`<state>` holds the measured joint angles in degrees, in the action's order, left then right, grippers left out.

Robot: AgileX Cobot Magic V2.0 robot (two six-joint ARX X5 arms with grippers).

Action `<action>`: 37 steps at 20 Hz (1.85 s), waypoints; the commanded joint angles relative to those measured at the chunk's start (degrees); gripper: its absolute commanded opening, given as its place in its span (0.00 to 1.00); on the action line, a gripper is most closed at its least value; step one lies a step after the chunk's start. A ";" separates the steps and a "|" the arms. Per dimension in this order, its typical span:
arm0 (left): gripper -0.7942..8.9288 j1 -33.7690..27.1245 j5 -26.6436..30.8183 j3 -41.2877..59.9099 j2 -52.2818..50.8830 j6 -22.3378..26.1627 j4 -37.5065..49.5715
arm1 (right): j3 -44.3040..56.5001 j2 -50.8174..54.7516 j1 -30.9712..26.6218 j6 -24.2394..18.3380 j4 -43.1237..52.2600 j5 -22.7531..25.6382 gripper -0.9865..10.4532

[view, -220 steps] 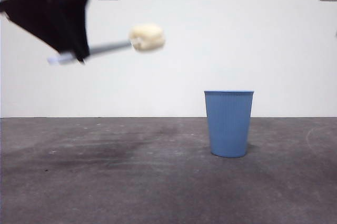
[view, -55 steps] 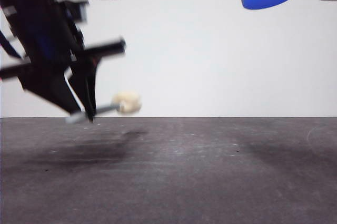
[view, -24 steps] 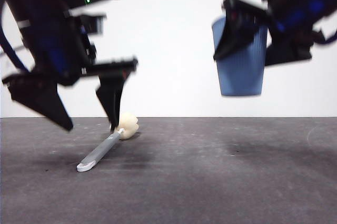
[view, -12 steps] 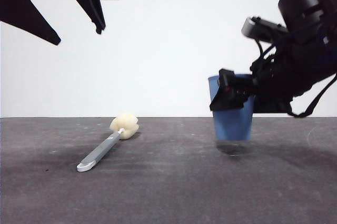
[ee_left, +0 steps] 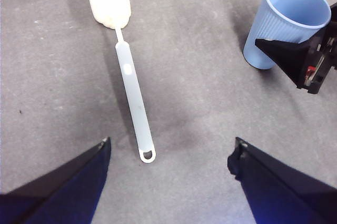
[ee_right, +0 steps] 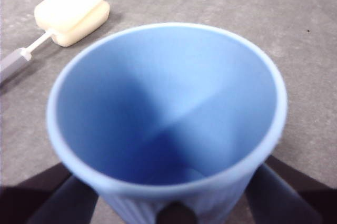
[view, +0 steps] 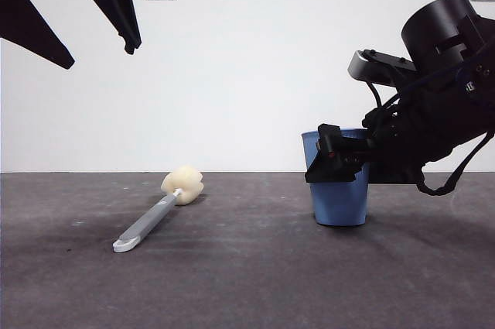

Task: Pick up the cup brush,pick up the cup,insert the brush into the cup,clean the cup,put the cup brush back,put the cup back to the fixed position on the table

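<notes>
Both task things are down on the surface (view: 247, 282) now: the cup brush (ee_left: 129, 71) lies flat, well apart from the cup (view: 338, 182), which stands upright at the right. The left gripper (ee_left: 168, 182) hangs high above the brush, spread wide and empty, while the right gripper (view: 340, 162) has its jaws around the cup's upper wall. Judging by that, the last step is in hand, and the next move calls for letting go and backing off without tipping the cup.

I see the ribbed blue cup (view: 337, 193) upright on the worktop (view: 247, 282); the grey-handled, cream-sponged cup brush (view: 158, 209) lies flat, well apart.
</notes>
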<state>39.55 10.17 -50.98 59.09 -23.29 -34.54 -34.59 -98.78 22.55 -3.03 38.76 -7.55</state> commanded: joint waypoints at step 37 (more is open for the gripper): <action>0.07 0.22 -21.03 0.24 -0.07 11.61 -8.37 | -12.31 57.07 12.57 13.68 -89.57 -5.84 0.08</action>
<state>39.57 -10.70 -50.98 59.11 -12.47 -42.92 -46.83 -41.71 34.96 10.13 -51.13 -13.45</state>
